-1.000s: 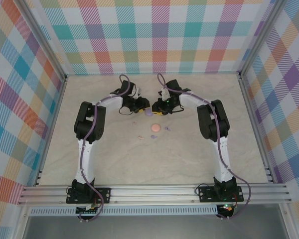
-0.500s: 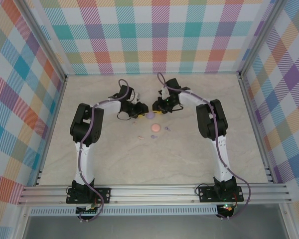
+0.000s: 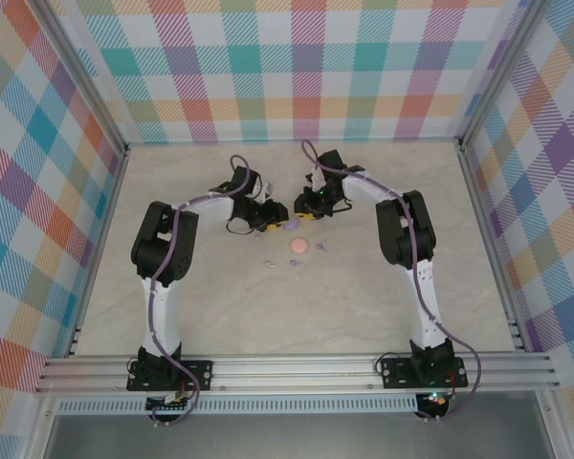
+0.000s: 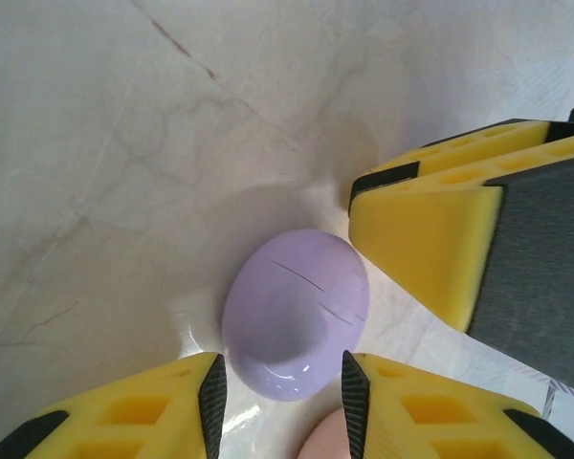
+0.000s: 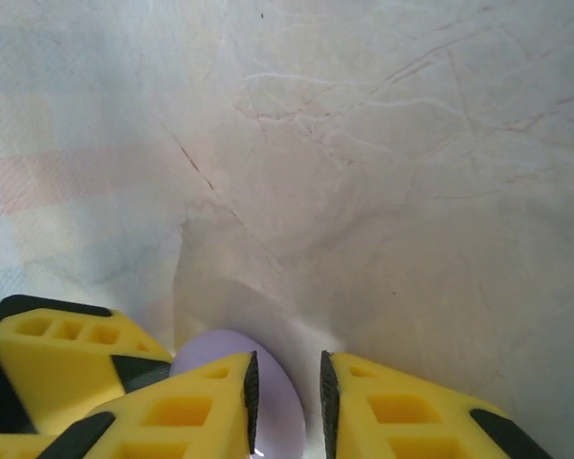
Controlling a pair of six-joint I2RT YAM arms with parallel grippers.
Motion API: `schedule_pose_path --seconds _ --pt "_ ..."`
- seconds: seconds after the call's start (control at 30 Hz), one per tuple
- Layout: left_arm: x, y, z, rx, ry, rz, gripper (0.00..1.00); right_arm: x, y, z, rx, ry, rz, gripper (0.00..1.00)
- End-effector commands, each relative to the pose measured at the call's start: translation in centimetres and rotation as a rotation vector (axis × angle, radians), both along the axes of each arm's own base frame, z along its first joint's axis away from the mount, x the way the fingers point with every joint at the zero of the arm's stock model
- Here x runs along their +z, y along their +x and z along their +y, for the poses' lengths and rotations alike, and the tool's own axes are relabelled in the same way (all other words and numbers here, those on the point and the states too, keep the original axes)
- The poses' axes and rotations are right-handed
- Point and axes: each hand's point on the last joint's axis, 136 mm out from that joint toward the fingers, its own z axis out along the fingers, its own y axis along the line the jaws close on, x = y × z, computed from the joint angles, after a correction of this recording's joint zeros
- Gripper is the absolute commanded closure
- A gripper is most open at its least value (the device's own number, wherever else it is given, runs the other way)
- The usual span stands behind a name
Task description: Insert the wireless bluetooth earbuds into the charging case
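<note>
From overhead I see the earbuds [image 3: 293, 262] as tiny pink and purple specks loose on the table [image 3: 364, 306], near a pink disc [image 3: 298, 247]. Just beyond them the left gripper [image 3: 275, 223] and right gripper [image 3: 302, 216] meet at the lavender charging case [image 3: 289, 223].

On my left wrist camera the case [image 4: 297, 311] is a smooth closed oval. The left gripper [image 4: 279, 378] is moderately spread, with the case's near edge at its tips. The right arm's yellow finger [image 4: 421, 239] stands just beside the case.

On my right wrist camera the right gripper [image 5: 287, 368] is nearly closed, with the case [image 5: 279, 421] showing in the slit. I cannot tell whether it pinches it.
</note>
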Motion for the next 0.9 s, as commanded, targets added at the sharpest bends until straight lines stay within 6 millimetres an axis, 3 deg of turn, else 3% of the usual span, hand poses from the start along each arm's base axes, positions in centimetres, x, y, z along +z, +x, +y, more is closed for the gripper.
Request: schedule_pose_path --seconds 0.0,0.33,0.57,0.87 --pt "2.8 0.9 0.6 0.019 -0.014 -0.045 0.60 4.2 0.0 -0.7 -0.001 0.015 -0.062 0.72" --pt "2.2 2.6 2.4 0.019 -0.020 -0.036 0.54 5.4 -2.2 -0.7 -0.024 0.106 -0.006 0.66" --pt "0.7 2.8 2.2 -0.016 -0.040 -0.002 0.53 3.8 -3.3 -0.5 -0.065 0.129 0.064 0.60" --pt "-0.5 2.2 1.4 -0.038 -0.072 0.033 0.54 1.7 -3.5 0.5 -0.067 0.149 0.119 0.66"
